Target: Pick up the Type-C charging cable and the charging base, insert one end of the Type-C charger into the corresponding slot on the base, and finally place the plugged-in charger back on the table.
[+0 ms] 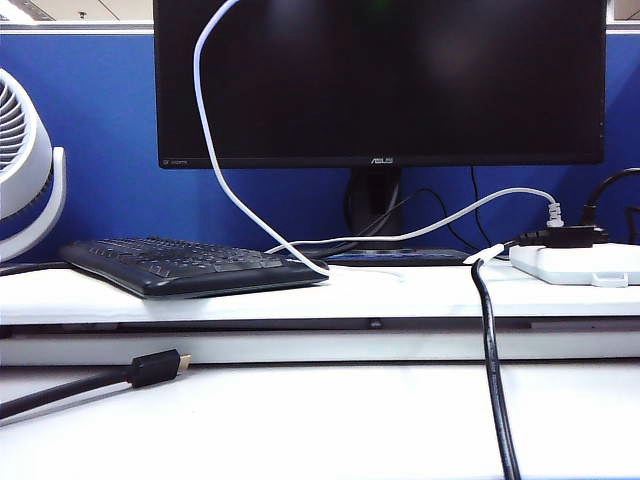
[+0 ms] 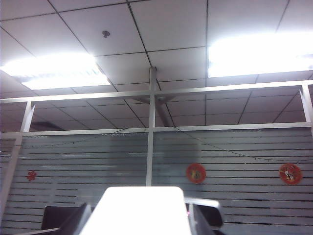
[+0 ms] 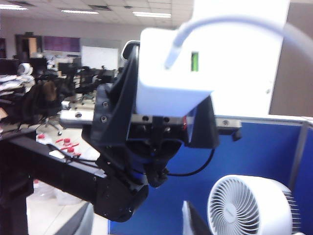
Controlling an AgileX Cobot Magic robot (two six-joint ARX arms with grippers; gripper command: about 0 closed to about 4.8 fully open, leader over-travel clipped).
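While the exterior view shows neither arm, only the white cable (image 1: 213, 150) coming down from above the frame, both wrist views show what holds it up. In the right wrist view the left gripper (image 3: 166, 105) is raised high and clamped on the charger brick (image 3: 166, 63), a dark finger pressed to each side. The cable (image 3: 230, 22) runs into the brick's face, just beside a small green slot. The left wrist view looks up past the same brick (image 2: 142, 210), seated between its own gripper (image 2: 142, 223) fingers, to a tiled ceiling (image 2: 161, 29) with two bright light panels and a slatted glass screen.

The right gripper (image 3: 136, 221) shows only as two dark finger edges. They stand apart with nothing between them, so it is released, and it hangs away from the brick.

In the exterior view, the cable loops in front of the monitor (image 1: 380, 80), and its lower end lies on the raised shelf (image 1: 400, 295) beside the keyboard (image 1: 180, 265). A power strip (image 1: 580, 262) sits at the shelf's right end, and a fan (image 1: 25, 160) stands at the left against a blue partition (image 1: 110, 130). The table (image 1: 300, 420) below carries a black cable with a gold-tipped plug (image 1: 150, 370) and another black cable (image 1: 492, 380) hanging over the shelf edge.
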